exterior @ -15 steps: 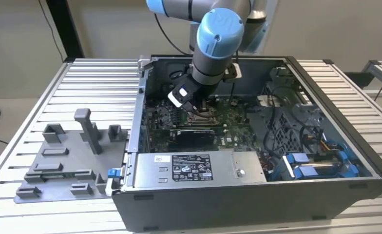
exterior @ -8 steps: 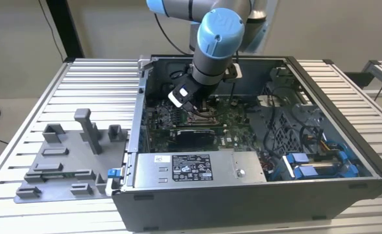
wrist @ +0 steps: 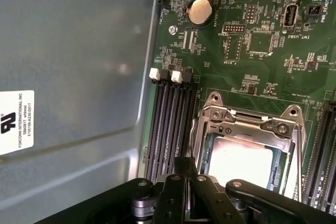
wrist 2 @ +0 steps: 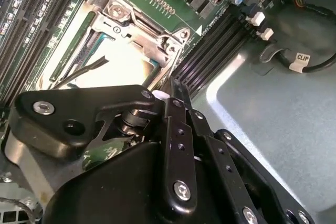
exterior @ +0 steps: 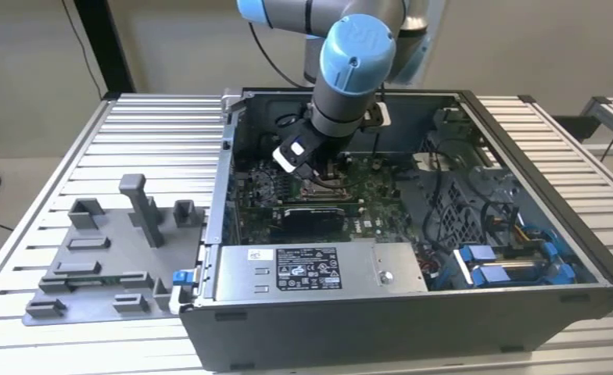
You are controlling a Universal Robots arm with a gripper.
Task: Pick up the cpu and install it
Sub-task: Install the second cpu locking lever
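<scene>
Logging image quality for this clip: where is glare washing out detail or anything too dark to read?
In both wrist views, glare bleaches the flat silvery square cpu inside the metal-framed socket; in the second wrist view the black gripper hardware is close and dark; in the exterior view the open grey computer case interior is dim.

The exterior view looked down from high at the open grey metal computer case (exterior: 411,305); both wrist views hung close over its green motherboard (wrist: 252,51), sharing the silvery metal-framed socket (wrist 2: 142,30).

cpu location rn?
The cpu sits inside the metal-framed socket on the motherboard, beside the memory slots, directly under the gripper in the exterior view.
</scene>
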